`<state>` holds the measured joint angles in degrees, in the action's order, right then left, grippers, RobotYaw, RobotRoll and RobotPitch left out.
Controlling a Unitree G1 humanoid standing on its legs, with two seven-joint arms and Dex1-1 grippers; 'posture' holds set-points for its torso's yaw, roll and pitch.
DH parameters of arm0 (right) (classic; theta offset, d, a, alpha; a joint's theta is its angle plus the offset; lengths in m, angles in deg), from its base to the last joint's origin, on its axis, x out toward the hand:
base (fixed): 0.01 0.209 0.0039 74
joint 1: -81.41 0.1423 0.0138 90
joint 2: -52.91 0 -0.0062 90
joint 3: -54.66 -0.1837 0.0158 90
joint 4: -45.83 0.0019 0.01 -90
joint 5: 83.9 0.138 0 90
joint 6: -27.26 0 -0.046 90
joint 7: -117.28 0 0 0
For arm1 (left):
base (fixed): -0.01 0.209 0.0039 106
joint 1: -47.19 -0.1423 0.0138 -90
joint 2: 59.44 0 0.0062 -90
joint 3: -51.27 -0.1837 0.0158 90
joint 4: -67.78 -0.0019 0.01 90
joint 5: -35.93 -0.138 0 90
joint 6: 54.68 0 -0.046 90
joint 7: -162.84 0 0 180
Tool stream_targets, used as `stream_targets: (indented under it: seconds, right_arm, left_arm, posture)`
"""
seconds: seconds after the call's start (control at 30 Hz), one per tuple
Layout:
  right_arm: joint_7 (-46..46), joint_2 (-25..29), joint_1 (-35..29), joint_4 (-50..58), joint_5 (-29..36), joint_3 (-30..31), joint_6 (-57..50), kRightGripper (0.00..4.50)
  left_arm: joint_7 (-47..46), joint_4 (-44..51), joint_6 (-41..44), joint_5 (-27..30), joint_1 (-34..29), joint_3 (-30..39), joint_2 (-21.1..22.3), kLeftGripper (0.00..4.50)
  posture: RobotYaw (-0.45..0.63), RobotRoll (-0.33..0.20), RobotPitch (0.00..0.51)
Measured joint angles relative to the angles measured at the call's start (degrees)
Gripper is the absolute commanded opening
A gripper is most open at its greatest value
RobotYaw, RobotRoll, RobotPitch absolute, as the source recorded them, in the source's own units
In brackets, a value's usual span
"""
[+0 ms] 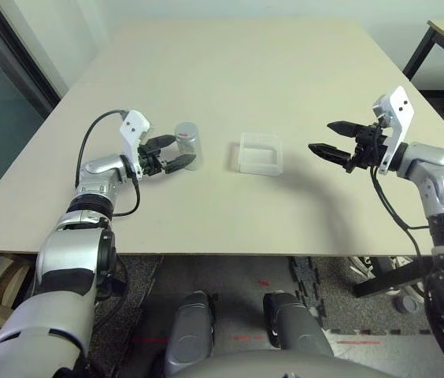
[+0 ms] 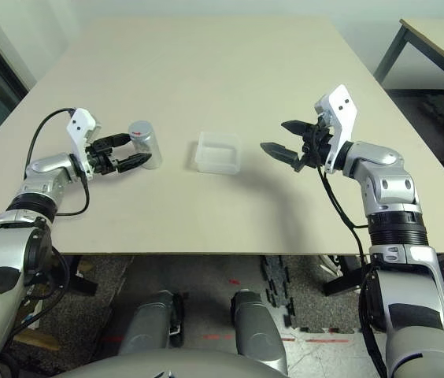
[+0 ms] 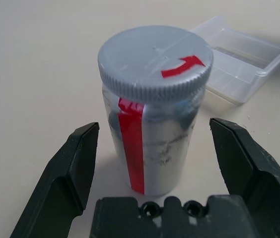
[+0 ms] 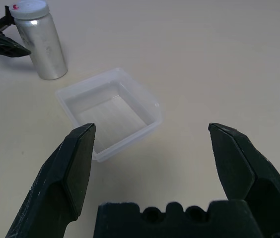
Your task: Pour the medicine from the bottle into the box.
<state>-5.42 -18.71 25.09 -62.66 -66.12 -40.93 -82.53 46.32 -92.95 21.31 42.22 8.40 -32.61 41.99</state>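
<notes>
In the head view the silver left forearm point(image 1: 100, 185) lies nearest, reaching in over the near edge of the table point(image 1: 230, 71). Its left gripper point(image 1: 173, 151) has its fingers spread wide, tips on either side of the bottle point(image 1: 187, 145), one finger on the near side and one on the far side. The bottle stands upright on the table with its cap on. Beyond the fingertips, toward the middle of the table, the box point(image 1: 259, 153) sits open side up, near the bottle but apart from it. The right gripper point(image 1: 334, 139) hangs above the table on the other side of the box, well apart from it, fingers wide and holding nothing, tips pointing toward the box.

In the left wrist view the two black fingers point(image 3: 68, 173) stand wide with the bottle upright between them, a gap showing on each side. The cap point(image 3: 155, 59) carries a red arrow, and a red strip runs down the bottle's side. The box lies past the bottle, beyond the fingertips.

In the right wrist view the fingers point(image 4: 244, 171) are wide apart with bare table between them. The box lies ahead of the fingertips, nearer one finger; no pill can be made out in it. Farther on stands the bottle, the left gripper's tips beside it.
</notes>
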Motion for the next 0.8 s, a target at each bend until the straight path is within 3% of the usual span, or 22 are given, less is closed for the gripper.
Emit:
stream_targets:
  seconds: [0.43, 0.53, 0.63, 0.8]
  right_arm:
    - [0.3, 1.2, -3.7, 4.5, 2.3, 0.0, -3.9, 4.50]
    - [0.3, 1.2, -3.8, 4.9, 2.6, 0.0, -4.2, 4.50]
    - [0.3, 1.2, -3.8, 4.9, 2.8, 0.2, -4.5, 4.50]
    - [0.7, 1.1, -3.5, 5.2, 3.0, 0.4, -5.1, 4.50]
  left_arm:
    - [-2.3, -0.8, 0.0, -1.6, 0.2, -0.1, -1.6, 4.47]
    - [-3.1, -1.4, -0.1, -1.8, 0.3, 0.0, -1.9, 3.85]
    - [-3.8, -2.0, 0.0, -1.8, 0.7, 0.4, -1.9, 2.81]
    - [-2.8, -2.1, 0.2, -1.8, 1.0, 0.6, -2.1, 2.80]
  posture:
    - [-0.18, 0.000, 0.118]
    - [-0.17, 0.000, 0.115]
    - [-0.17, 0.000, 0.110]
    - [-0.17, 0.000, 0.106]
